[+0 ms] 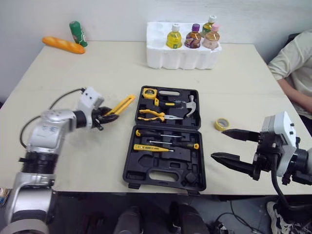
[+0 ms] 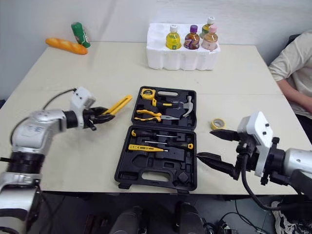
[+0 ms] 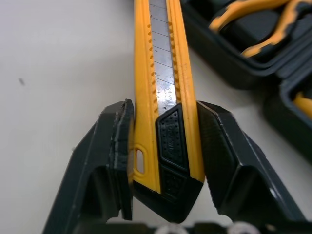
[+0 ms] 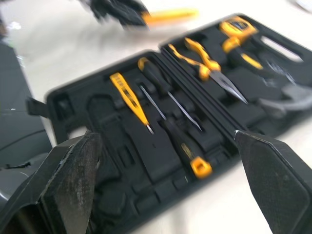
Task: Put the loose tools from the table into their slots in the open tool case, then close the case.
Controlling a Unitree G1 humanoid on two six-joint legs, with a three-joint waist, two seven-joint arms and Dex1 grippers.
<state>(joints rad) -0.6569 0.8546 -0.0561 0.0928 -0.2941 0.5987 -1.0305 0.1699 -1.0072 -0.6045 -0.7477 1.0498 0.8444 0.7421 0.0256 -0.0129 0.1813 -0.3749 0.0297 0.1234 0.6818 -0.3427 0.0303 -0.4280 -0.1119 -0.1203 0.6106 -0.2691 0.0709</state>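
Observation:
A black tool case (image 1: 165,139) lies open in the middle of the table, holding a tape measure (image 1: 148,92), pliers (image 1: 152,114), a hammer (image 1: 190,106) and screwdrivers (image 1: 165,145). Left of the case, my left gripper (image 1: 108,114) is shut on the black end of a yellow utility knife (image 1: 123,105), whose blade end points toward the case. In the left wrist view the knife (image 3: 163,92) sits squeezed between both fingers (image 3: 117,146). My right gripper (image 1: 229,145) hangs open to the right of the case, nothing between its fingers. A yellow tape roll (image 1: 222,124) lies just beyond it.
A white foam tray (image 1: 183,56) with several bottles stands at the back. A bread loaf (image 1: 63,45) and a green can (image 1: 77,33) lie at the far left corner. A person's arm (image 1: 292,68) rests at the table's right edge.

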